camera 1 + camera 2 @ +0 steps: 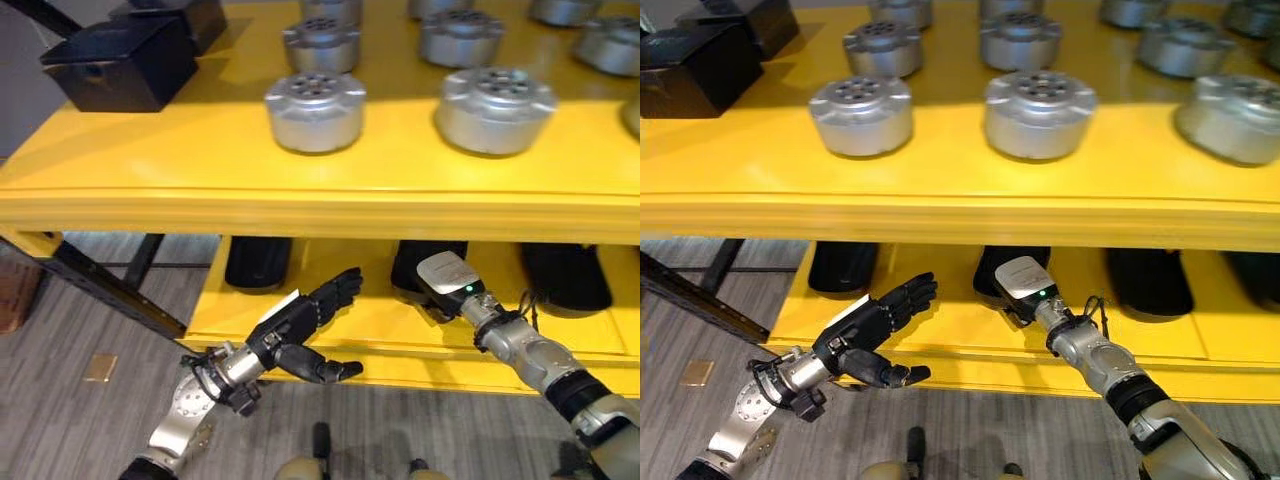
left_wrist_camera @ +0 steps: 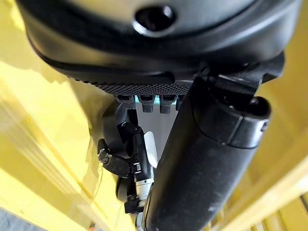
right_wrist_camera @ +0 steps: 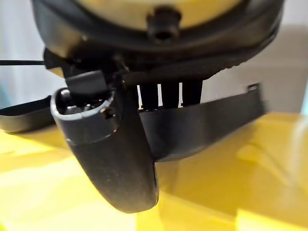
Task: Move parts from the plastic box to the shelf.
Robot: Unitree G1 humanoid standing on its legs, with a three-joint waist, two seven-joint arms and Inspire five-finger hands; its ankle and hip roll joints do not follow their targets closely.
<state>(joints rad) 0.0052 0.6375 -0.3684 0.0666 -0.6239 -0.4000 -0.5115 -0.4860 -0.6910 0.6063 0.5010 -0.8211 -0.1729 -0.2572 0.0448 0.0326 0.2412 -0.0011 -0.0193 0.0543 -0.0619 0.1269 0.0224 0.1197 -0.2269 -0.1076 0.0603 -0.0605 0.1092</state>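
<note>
My right hand point(image 1: 447, 275) reaches under the upper board of the yellow shelf point(image 1: 300, 200) onto the lower board point(image 1: 380, 320). Its fingers point(image 3: 163, 96) and thumb are closed on a black part point(image 1: 405, 265) standing there. My left hand point(image 1: 295, 320) hovers open and empty in front of the lower board, fingers stretched towards the shelf, to the left of the right hand. Several round silver parts point(image 1: 315, 110) stand on the upper board.
Two more black parts point(image 1: 258, 262) point(image 1: 565, 275) stand on the lower board, left and right of the one under my right hand. Black boxes point(image 1: 120, 60) sit at the upper board's back left. Grey floor point(image 1: 90, 330) lies left of the shelf.
</note>
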